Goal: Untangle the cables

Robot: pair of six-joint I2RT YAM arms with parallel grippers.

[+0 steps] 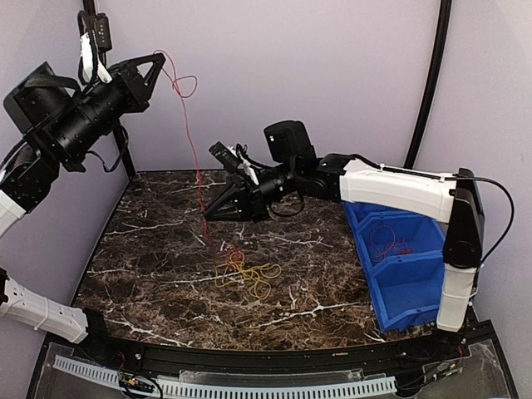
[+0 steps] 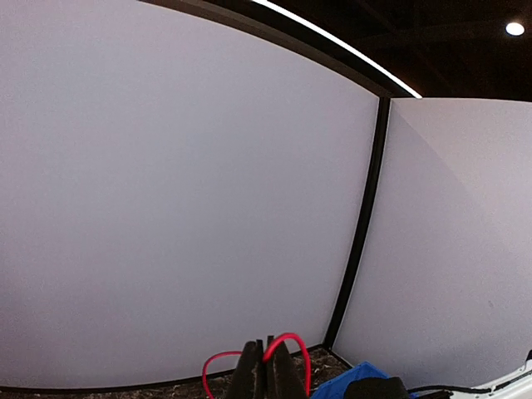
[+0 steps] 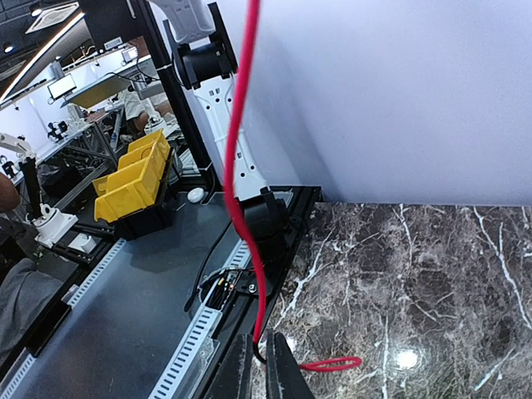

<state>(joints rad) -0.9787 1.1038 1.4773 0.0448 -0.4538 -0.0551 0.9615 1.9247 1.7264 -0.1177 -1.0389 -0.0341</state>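
Mid-pull step: left end effector (image 1: 156,66) pinching red cable (image 1: 196,162) up high, right end effector (image 1: 208,216) nipped narrow on it lower down. Next, I'd guess: ease it free of yellow tangle (image 1: 249,273) mid-counter (image 1: 150,249), no yanking.

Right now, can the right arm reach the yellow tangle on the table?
Probably yes: the yellow cables lie uncovered near the right end effector. It grips the red cable though, so would need to release first.

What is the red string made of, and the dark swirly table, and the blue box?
The red cable: thin, bends and loops, so likely plastic-coated wire. The table: dark, white-veined, glossy, looks like marble, maybe only a print. The blue bin: smooth moulded walls, probably plastic.
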